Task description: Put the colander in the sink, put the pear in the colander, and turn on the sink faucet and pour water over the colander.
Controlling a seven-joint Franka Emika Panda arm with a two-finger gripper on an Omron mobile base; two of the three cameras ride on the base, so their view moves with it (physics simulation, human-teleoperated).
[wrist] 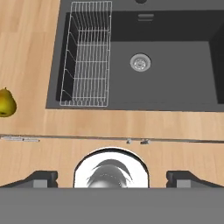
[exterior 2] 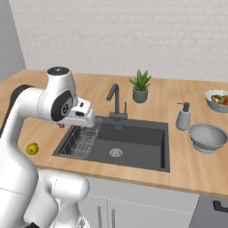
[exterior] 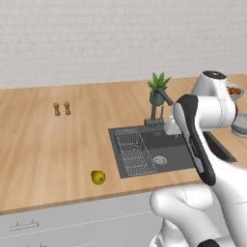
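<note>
The silver-grey colander (exterior 2: 207, 137) stands on the counter to the right of the dark sink (exterior 2: 133, 133), upright and empty. Left of the basin, near the counter's front edge, the yellow-green pear (exterior 2: 32, 148) (exterior: 98, 177) (wrist: 6, 102) lies alone. The slim grey faucet (exterior 2: 116, 101) (exterior: 159, 108) rises behind the basin with its spout angled over it. My gripper (wrist: 112, 178) hovers over the counter's front edge, looking down into the sink (wrist: 175, 83). Its two fingertips (wrist: 41, 177) stand far apart, open, with nothing between them.
A wire rack (wrist: 87, 54) fills the basin's left part, and the drain (wrist: 140, 62) sits mid-basin. A soap dispenser (exterior 2: 183, 116), a fruit bowl (exterior 2: 218, 100) and a potted plant (exterior 2: 140, 87) stand behind and right of the sink. Two small shakers (exterior: 61, 108) stand far left.
</note>
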